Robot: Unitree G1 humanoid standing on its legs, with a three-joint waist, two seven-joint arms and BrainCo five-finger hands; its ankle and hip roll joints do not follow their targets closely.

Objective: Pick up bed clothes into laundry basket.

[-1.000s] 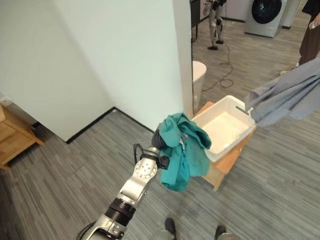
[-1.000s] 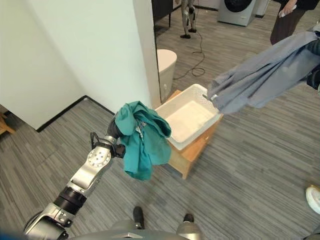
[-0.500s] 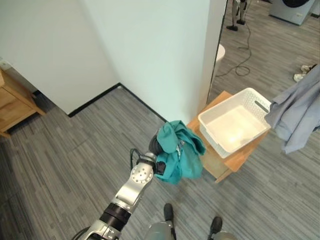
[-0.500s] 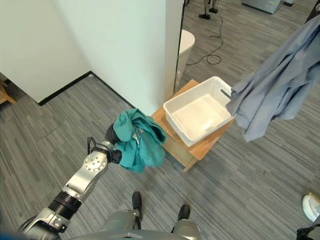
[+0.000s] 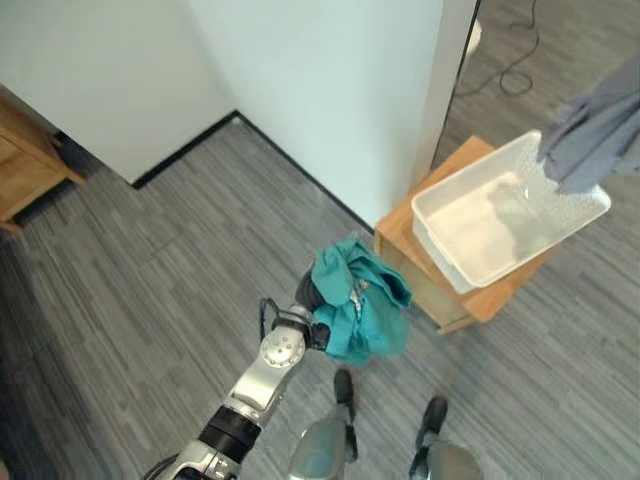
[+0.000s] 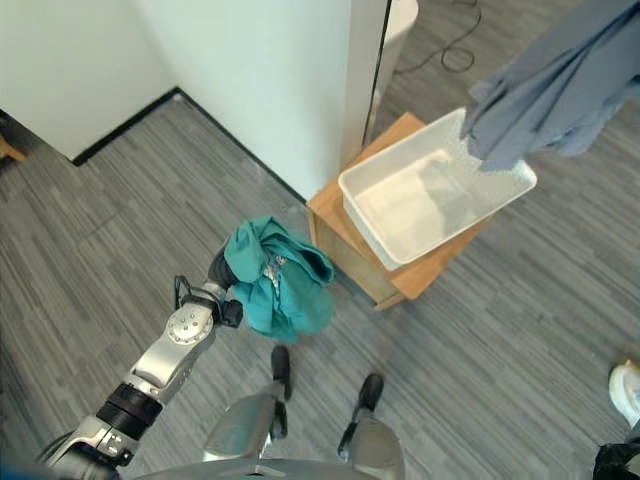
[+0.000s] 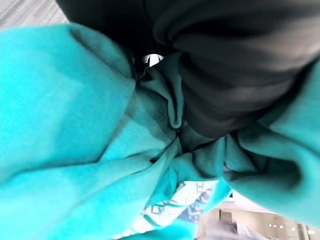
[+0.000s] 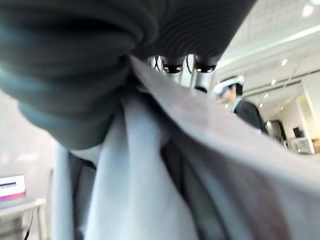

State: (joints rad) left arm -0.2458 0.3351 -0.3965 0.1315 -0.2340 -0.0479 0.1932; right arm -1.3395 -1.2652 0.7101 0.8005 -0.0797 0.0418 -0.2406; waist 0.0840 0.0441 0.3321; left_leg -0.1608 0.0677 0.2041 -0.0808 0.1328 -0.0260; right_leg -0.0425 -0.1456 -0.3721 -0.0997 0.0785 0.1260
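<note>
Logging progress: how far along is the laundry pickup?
Done: both garments are off the bed. In hand: the left hand carries the teal cloth short of the basket; the grey cloth hangs over its far end. Left: drop both in; the basket looks empty.

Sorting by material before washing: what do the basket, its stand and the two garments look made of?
Laundry basket: white moulded plastic, perforated wall. Stand: pale matte wood, probably. Teal garment in left hand: soft knit, bunched. Grey garment: thin woven cloth, draping.

teal cloth (image 6: 280, 285) bunched (left hand) | grey cloth (image 6: 545, 95) over white basket (image 6: 430, 200)
</note>
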